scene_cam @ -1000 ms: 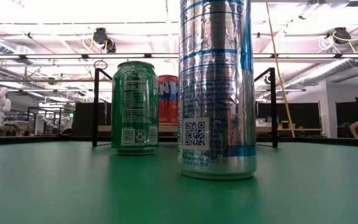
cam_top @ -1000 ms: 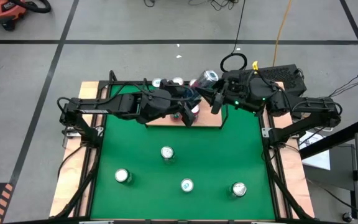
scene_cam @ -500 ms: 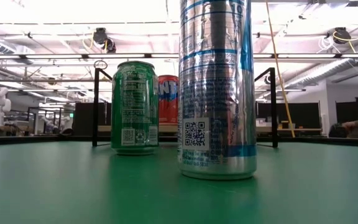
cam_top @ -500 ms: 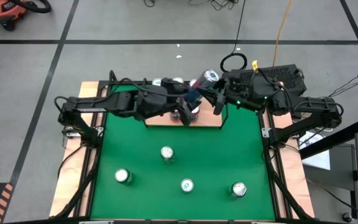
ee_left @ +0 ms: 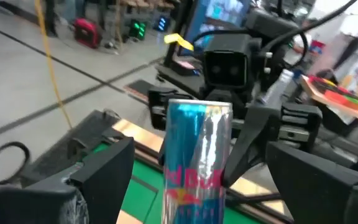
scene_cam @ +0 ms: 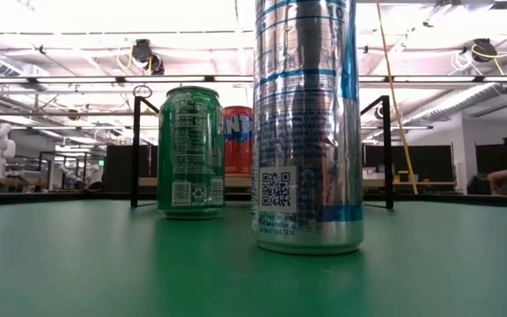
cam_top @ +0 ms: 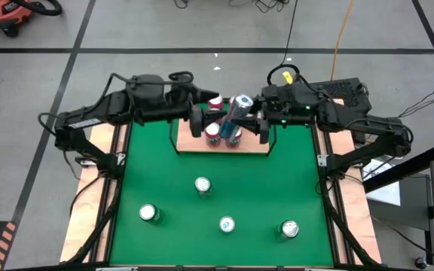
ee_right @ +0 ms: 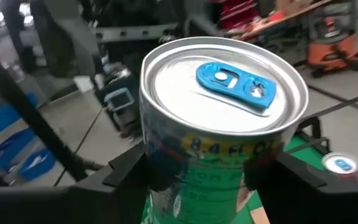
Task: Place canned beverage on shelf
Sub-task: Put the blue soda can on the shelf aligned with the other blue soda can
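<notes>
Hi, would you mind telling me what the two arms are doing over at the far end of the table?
The right gripper is shut on a blue and silver can and holds it tilted over the shelf at the far edge of the green mat. The left gripper is open beside that can, facing it. Some cans already stand on the shelf, and four more cans wait on the mat nearer the front.

Both arms reach toward top centre; left gripper (cam_top: 200,120) fingers spread apart, right gripper (cam_top: 246,120) clamped around a can (cam_top: 237,111).
</notes>
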Available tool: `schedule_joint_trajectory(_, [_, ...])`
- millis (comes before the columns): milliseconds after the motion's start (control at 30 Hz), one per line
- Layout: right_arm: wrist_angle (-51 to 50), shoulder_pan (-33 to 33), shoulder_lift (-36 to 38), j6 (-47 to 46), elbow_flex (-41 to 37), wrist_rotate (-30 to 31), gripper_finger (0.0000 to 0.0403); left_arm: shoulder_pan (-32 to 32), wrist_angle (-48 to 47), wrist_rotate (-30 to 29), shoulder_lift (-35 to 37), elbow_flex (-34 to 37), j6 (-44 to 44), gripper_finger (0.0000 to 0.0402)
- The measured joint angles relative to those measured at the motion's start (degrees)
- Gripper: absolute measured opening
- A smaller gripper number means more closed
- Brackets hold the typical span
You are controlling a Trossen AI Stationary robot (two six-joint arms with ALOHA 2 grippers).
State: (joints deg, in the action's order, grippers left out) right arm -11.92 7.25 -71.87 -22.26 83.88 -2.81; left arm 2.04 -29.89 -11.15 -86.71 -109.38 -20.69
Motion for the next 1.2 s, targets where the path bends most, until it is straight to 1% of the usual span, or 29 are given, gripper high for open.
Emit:
schedule_joint_trajectory(133, [0.6,1.3,-2.5,0.1,0.0,-5.2,0.0232,2.0,-0.4,6.7,0.0,0.0,0.0,0.0363])
schedule_joint_trajectory(167, [0.9,1.5,-3.2,0.1,0.0,-6.3,0.0232,2.3,-0.8,7.8,0.0,0.0,0.0,0.0363])
schedule_joint_trajectory(233, [1.0,1.5,-4.1,0.0,0.0,-7.9,0.0232,2.6,-2.3,8.1,-0.2,0.0,0.2,0.0363])
schedule_joint_trajectory(333, [1.0,1.4,-5.0,0.0,0.0,-8.3,0.0232,3.5,-5.2,8.3,-0.4,0.1,0.6,0.0363])
schedule_joint_trajectory(433, [1.3,1.5,-5.4,0.0,0.0,-9.5,0.0233,4.4,-7.0,10.4,-0.3,0.1,1.6,0.0363])
schedule_joint_trajectory(600, [1.2,1.5,-5.8,0.8,0.0,-9.5,0.0234,5.3,-6.6,17.5,-0.8,0.1,1.7,0.0363])
schedule_joint_trajectory(733, [1.4,1.5,-5.8,1.9,0.0,-9.5,0.0235,5.7,-6.2,19.5,-2.0,0.1,1.6,0.0364])
schedule_joint_trajectory(833, [1.4,1.5,-5.8,2.3,0.0,-9.5,0.0235,5.8,-4.0,20.1,-3.2,0.1,0.3,0.0364])
schedule_joint_trajectory(967, [0.7,1.5,-5.9,3.3,0.0,-9.4,0.0235,5.8,-3.5,19.0,-5.0,0.1,0.1,0.0358])
schedule_joint_trajectory(1067, [0.7,1.5,-5.9,3.3,0.0,-9.4,0.0235,5.8,-3.1,18.7,-5.2,0.2,0.1,0.0338])
schedule_joint_trajectory(1200, [0.5,1.5,-5.8,3.3,0.1,-9.4,0.0235,5.8,-2.2,18.5,-5.6,0.1,0.1,0.0300])
